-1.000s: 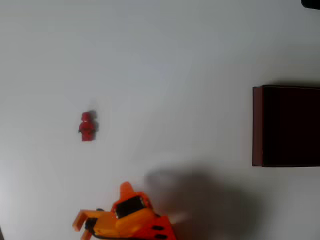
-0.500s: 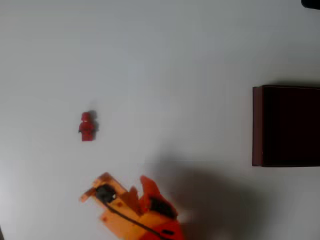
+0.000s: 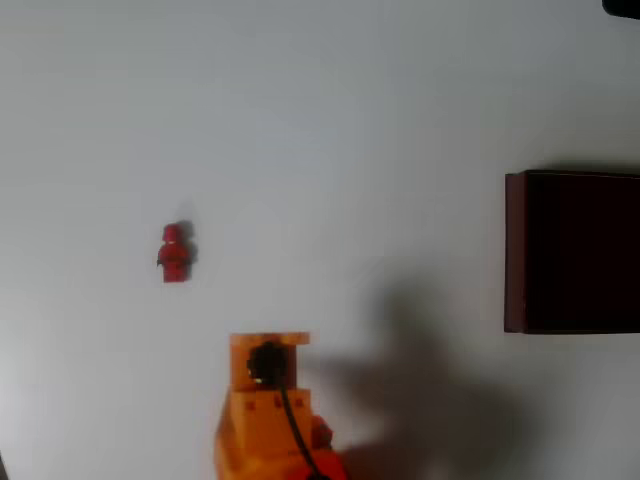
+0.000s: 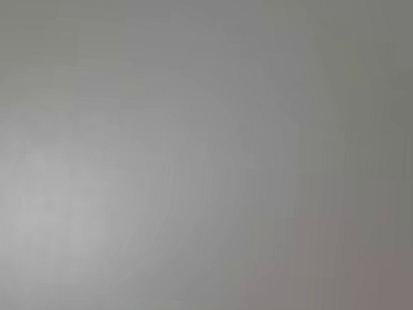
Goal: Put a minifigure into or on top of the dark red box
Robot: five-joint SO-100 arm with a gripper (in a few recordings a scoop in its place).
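Observation:
In the overhead view the minifigure (image 3: 174, 252), small and all red, lies on the white table at the left. The dark red box (image 3: 515, 250) stands at the right edge, its dark interior cut off by the frame. My orange gripper (image 3: 268, 342) comes in from the bottom edge, below and to the right of the minifigure and well apart from it. Its wrist block with a black knob covers the fingers, so their stance is hidden. The wrist view gives a blurred grey surface with nothing sharp in it.
The white table (image 3: 350, 120) spreads between figure and box. My arm's shadow (image 3: 430, 400) falls to the right of the arm. A dark object (image 3: 622, 6) pokes in at the top right corner.
My arm has swung from pointing left to pointing straight up the picture and has reached a little further in. The minifigure and the box have stayed put.

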